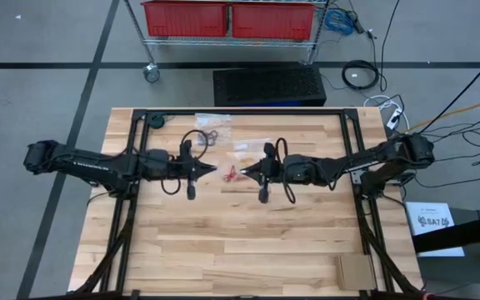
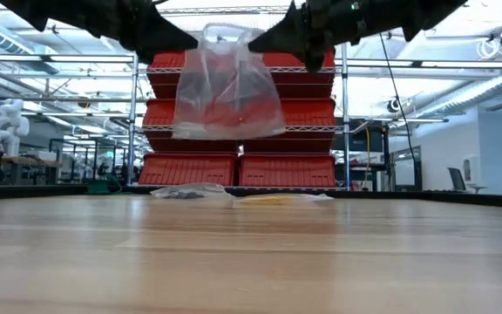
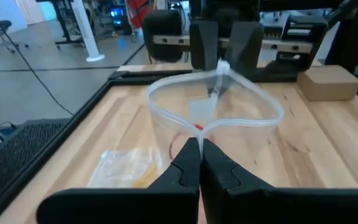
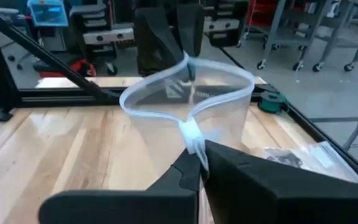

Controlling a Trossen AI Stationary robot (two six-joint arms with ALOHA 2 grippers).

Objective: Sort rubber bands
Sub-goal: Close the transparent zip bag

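Both grippers, left [image 1: 213,170] and right [image 1: 245,172], pinch opposite rims of a clear bag [image 2: 227,87] and hold it open in mid-air at the table's centre, with red rubber bands [image 2: 244,112] inside. Two more bags [image 1: 213,121] of bands lie toward the upper middle of the table [image 1: 248,242]. If either thin pinch slips, or the arms pull apart too hard, I reckon the bag drops or tears and spills the bands.

High view looks straight down; low view looks level across table [image 2: 251,253]; wrist views face each other, sharing bag [image 3: 213,115].
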